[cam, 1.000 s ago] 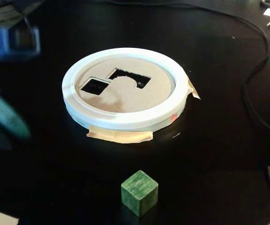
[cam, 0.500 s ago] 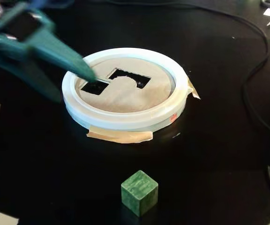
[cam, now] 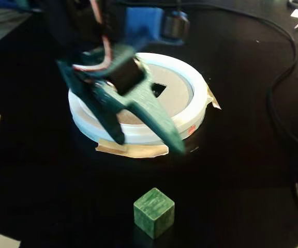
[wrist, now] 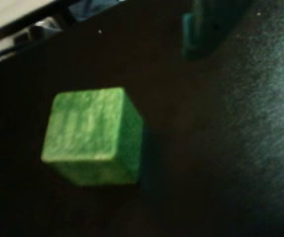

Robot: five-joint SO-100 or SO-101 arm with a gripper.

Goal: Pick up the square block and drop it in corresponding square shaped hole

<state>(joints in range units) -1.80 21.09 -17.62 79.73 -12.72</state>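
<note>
Spreading wide and empty, the teal gripper is being held above the black table. In the fixed view, the square block is being left untouched, nearer the camera than the fingertips, below them, apart from the white-rimmed board.

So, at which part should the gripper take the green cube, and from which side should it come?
Probably from above, closing on two opposite vertical faces. The green cube rests flat on the black table, alone, so all its sides are free. In the fixed view one edge faces the camera, so the open gripper should turn until its fingers are parallel to a pair of faces.
</note>
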